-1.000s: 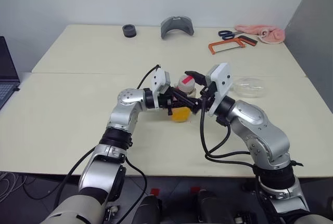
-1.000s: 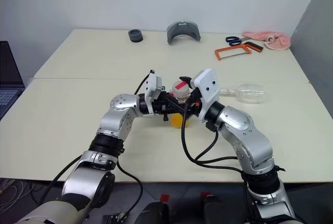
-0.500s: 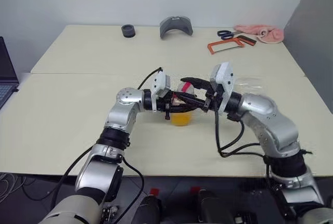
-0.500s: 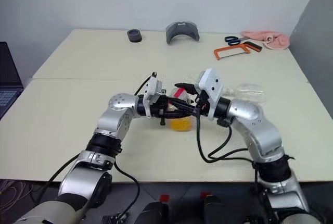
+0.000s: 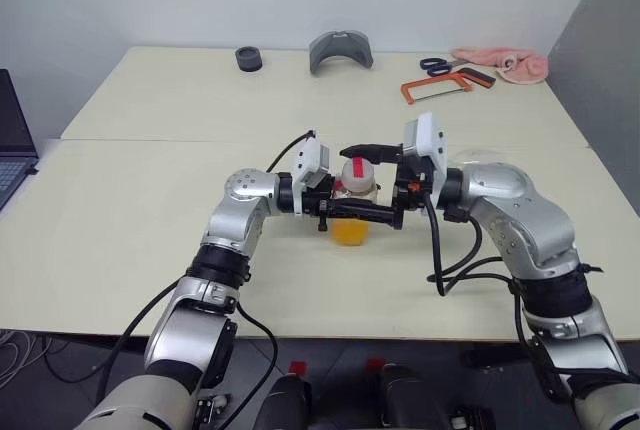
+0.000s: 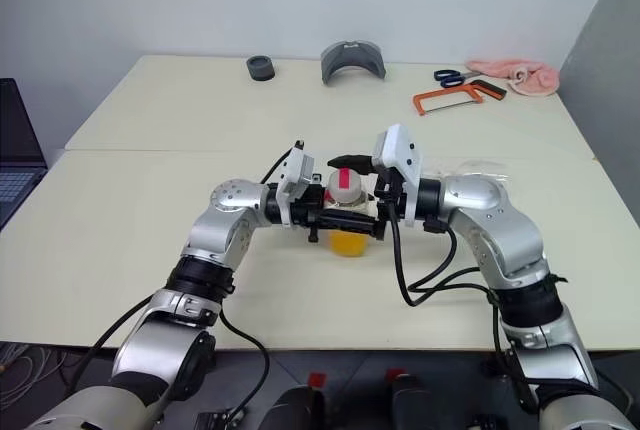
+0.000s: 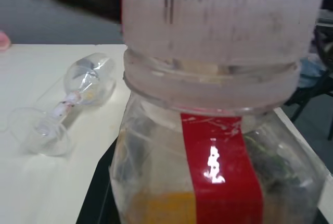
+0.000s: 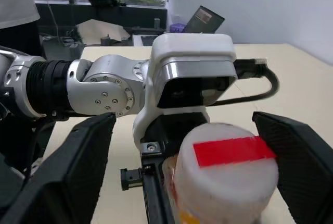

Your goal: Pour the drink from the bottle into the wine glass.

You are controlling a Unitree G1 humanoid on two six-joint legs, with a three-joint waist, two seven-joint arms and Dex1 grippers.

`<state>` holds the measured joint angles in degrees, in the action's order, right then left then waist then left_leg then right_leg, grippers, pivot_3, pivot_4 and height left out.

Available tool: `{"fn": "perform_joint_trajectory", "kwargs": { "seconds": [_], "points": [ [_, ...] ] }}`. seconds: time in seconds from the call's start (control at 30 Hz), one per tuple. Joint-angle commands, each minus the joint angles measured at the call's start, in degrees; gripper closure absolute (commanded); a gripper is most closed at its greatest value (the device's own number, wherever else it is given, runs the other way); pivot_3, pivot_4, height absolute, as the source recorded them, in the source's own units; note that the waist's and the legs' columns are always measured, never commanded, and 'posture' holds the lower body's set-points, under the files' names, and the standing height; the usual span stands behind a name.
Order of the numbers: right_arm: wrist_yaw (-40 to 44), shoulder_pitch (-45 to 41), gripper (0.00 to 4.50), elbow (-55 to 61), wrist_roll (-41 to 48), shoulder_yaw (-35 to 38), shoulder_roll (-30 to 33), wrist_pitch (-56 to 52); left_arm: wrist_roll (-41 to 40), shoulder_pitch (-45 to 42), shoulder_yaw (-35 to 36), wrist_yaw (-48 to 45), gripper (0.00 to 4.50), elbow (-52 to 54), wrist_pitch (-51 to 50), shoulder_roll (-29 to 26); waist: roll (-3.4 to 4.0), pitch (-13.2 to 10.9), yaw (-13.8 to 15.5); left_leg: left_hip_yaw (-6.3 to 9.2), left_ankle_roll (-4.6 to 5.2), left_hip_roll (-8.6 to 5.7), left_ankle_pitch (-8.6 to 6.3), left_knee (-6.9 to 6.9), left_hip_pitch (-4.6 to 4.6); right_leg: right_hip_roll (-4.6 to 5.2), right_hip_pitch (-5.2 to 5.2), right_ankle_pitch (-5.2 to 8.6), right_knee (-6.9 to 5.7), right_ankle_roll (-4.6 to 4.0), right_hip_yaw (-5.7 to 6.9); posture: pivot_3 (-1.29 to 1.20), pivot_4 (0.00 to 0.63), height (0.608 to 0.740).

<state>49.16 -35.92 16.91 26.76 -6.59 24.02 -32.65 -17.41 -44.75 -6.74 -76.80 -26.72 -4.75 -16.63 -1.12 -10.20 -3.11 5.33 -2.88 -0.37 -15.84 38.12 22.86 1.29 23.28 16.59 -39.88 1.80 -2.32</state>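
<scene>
My left gripper point(image 5: 343, 209) is shut on the bottle point(image 5: 355, 195) and holds it upright above the middle of the table. The drink point(image 5: 349, 233) fills the bottle's bottom part, orange-yellow. A red strip crosses the white cap point(image 8: 223, 169) and runs down the bottle's side point(image 7: 218, 172). My right gripper point(image 5: 366, 183) reaches in level from the right and is open. Its black fingers point(image 8: 78, 172) stand on either side of the cap, apart from it. The wine glass point(image 7: 67, 104) lies on its side on the table, behind my right forearm point(image 6: 482, 165).
Along the table's far edge lie a black round piece point(image 5: 248, 58), a grey curved part point(image 5: 340, 50), blue scissors point(image 5: 435, 65), an orange hacksaw point(image 5: 440, 86) and a pink cloth point(image 5: 502, 63). A laptop point(image 5: 10, 140) sits at the left edge.
My right wrist has swung round so the gripper points straight at the cap, and its fingers have spread wider around it. The left gripper has moved the bottle slightly toward the front.
</scene>
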Motion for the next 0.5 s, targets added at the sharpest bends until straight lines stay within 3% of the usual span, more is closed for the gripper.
{"fn": "perform_joint_trajectory", "kwargs": {
  "seconds": [0.03, 0.17, 0.5],
  "points": [
    [-7.5, 2.3, 0.21, 7.1, -0.5, 1.8, -2.2, -0.5, -1.3, -0.1, 1.0, 1.1, 2.89, 3.2, 0.4, 0.4, 0.0, 0.0, -0.1, 0.0, 0.0, 0.0, 0.0, 0.0, -0.01, 0.0, 0.0, 0.0, 0.0, 0.0, 0.0, 0.0, 0.15, 0.74],
    [-14.6, 4.6, 0.21, 8.5, -4.2, 0.3, -5.7, 0.9, -1.4, 0.1, 0.9, 1.5, 2.89, 3.2, 0.5, 0.5, 0.0, 0.0, -0.1, 0.0, 0.0, -0.01, 0.0, -0.02, -0.02, -0.03, 0.0, 0.0, -0.02, 0.0, 0.0, 0.0, 0.15, 0.74],
    [-16.5, 5.5, 0.21, 6.9, -6.8, 1.2, -4.5, 1.9, -1.3, -0.5, 0.7, 1.2, 2.89, 2.4, 0.9, 0.7, 0.0, 0.0, -0.1, -0.02, 0.0, -0.05, 0.0, -0.01, -0.02, -0.04, 0.0, 0.0, -0.02, 0.0, 0.0, 0.0, 0.15, 0.74]
  ]
}}
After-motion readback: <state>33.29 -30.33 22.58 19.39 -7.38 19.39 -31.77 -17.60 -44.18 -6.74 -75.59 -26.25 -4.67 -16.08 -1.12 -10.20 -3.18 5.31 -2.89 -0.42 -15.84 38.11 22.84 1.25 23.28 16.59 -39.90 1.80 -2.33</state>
